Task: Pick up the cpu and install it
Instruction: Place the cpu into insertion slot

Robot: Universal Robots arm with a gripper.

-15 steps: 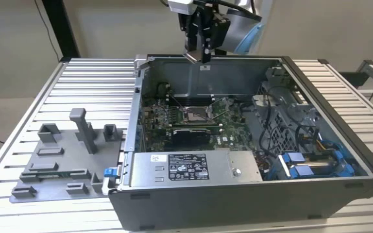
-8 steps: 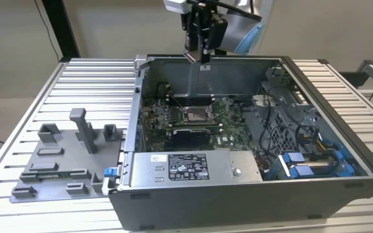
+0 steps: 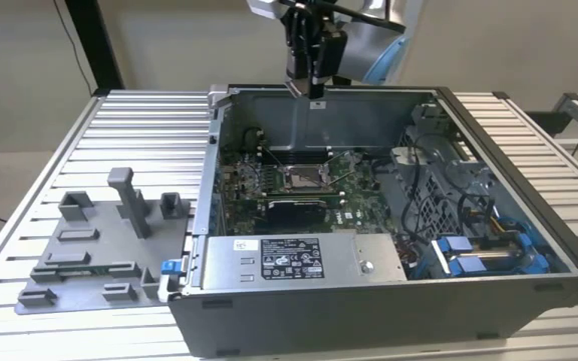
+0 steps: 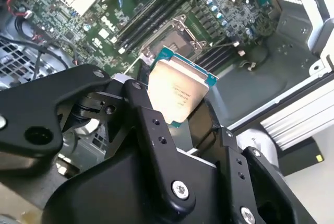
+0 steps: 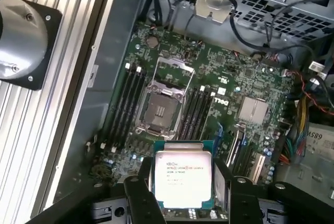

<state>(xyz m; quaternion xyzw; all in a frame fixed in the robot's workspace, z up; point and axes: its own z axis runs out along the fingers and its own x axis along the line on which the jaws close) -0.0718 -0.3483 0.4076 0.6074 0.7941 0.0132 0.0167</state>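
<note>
You have the cpu in your grip, not yet seated.
The jaws of your gripper (image 5: 183, 195) are clamped on the edges of the cpu (image 5: 182, 177), its pale metal top facing the first wrist view. Beyond it the socket (image 5: 159, 110) lies bare on the motherboard (image 5: 229, 78), well apart from the chip. In the exterior view your gripper hangs above the far wall of the computer case (image 3: 535, 177). Pickup looks done; seating the chip in the socket is left.
</note>
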